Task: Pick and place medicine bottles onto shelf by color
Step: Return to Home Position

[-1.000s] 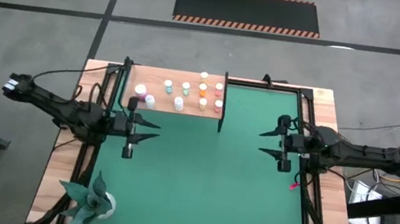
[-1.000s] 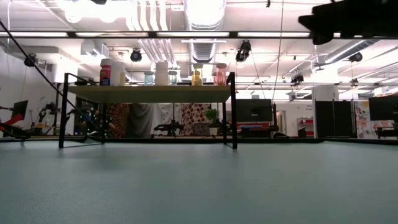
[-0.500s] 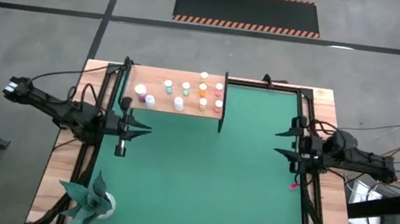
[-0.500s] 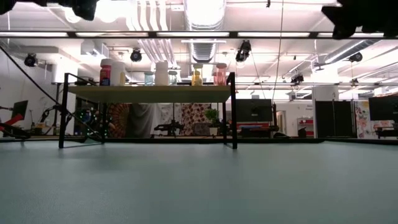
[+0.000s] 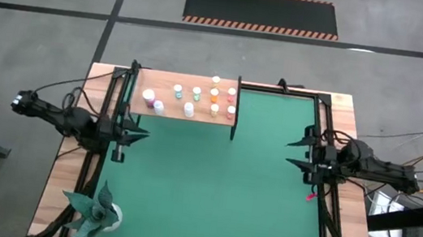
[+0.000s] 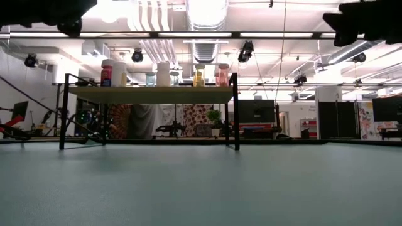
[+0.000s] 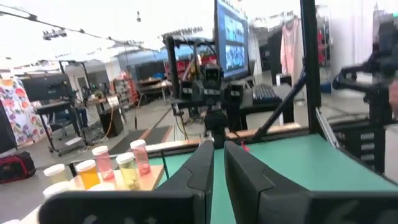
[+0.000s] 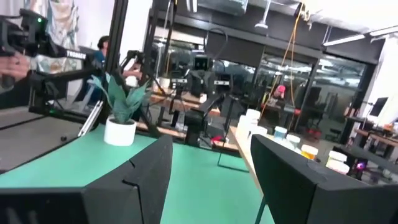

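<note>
I am holding my left gripper [image 7: 219, 155] at the left edge of the surface [image 5: 218, 193], fingers pressed nearly together. I am holding my right gripper [image 8: 211, 142] at the right edge, fingers half open. The bottles [image 5: 196, 92] are standing on the shelf [image 5: 138, 81] at the far left corner, well apart from both.

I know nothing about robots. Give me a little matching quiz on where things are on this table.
1. shelf
2. paper plant
3. left claw
4. right claw

A. green mat right edge, open
B. table corner on the left arm's side, away from the shelf
C. table edge, carrying medicine bottles
D. green mat left edge

Pairs: 1-C, 2-B, 3-D, 4-A
</note>
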{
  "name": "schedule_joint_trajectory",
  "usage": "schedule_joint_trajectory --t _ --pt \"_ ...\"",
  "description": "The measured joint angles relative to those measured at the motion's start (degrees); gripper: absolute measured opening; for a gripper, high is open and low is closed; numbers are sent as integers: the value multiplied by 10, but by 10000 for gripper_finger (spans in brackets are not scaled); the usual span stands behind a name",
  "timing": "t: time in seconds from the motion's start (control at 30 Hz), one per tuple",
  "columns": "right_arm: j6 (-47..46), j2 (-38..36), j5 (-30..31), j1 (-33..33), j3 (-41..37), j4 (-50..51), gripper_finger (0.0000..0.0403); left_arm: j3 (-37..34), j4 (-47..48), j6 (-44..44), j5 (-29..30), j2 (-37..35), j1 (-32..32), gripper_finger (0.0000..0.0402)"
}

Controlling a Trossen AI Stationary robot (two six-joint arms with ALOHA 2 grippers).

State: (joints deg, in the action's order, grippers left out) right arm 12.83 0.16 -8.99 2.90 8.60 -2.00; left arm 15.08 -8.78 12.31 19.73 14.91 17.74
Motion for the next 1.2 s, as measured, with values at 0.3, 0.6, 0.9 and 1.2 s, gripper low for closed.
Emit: schedule_joint_trajectory --t 0.3,0.6,0.9,1.2 --pt "-6 1 -7 0 -79 -92 206 -103 -60 0 -2 -101 0 19" --pt "-13 8 2 0 -79 -99 170 -146 -95 4 -2 -127 0 19" --pt "20 22 6 0 -79 -98 157 -146 -83 4 1 -121 0 19" --pt "22 23 6 0 -80 -98 160 -147 -83 4 1 -109 0 19"
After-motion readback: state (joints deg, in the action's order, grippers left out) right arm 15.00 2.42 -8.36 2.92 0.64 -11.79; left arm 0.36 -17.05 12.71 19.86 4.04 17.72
